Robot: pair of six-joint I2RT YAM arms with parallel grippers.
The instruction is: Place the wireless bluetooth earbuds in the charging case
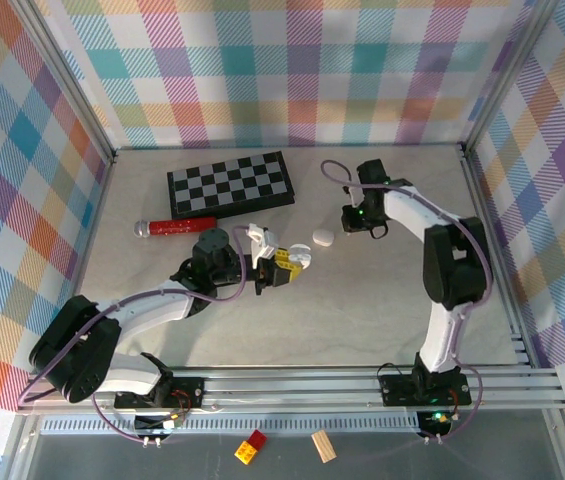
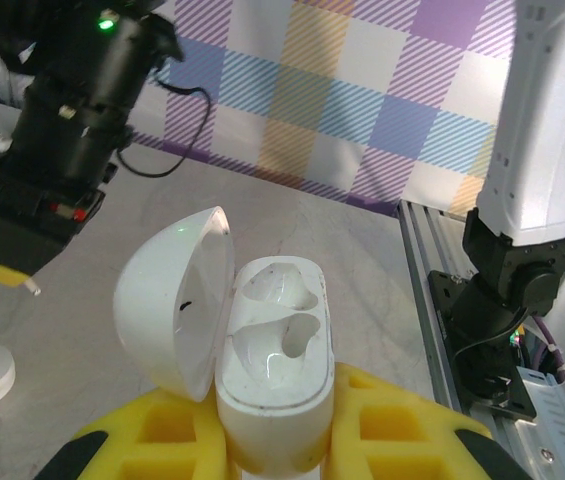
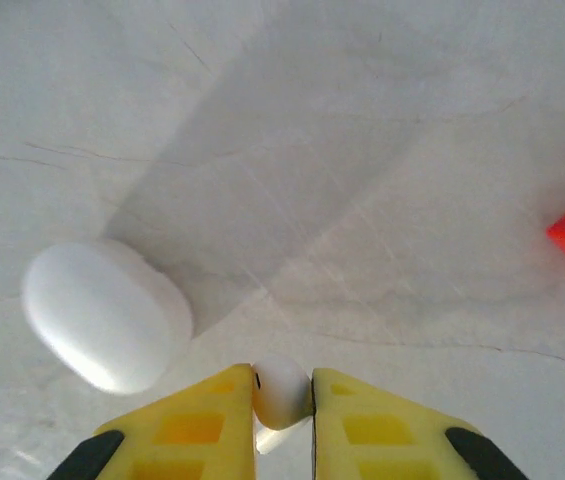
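The earbud (image 3: pixel 282 388) sits bulb-end up, stem downward, pinched tight in the right gripper (image 3: pixel 282 405), which points down over the table (image 3: pixel 382 150) near a closed white case (image 3: pixel 107 315). The left gripper (image 2: pixel 277 445), its arm stretched mid-table, clamps the open charging case (image 2: pixel 274 370), whose empty sockets face up and whose long axis runs along the fingers.

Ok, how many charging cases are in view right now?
2. One open case is clamped in the left gripper; one closed case lies on the table close by.
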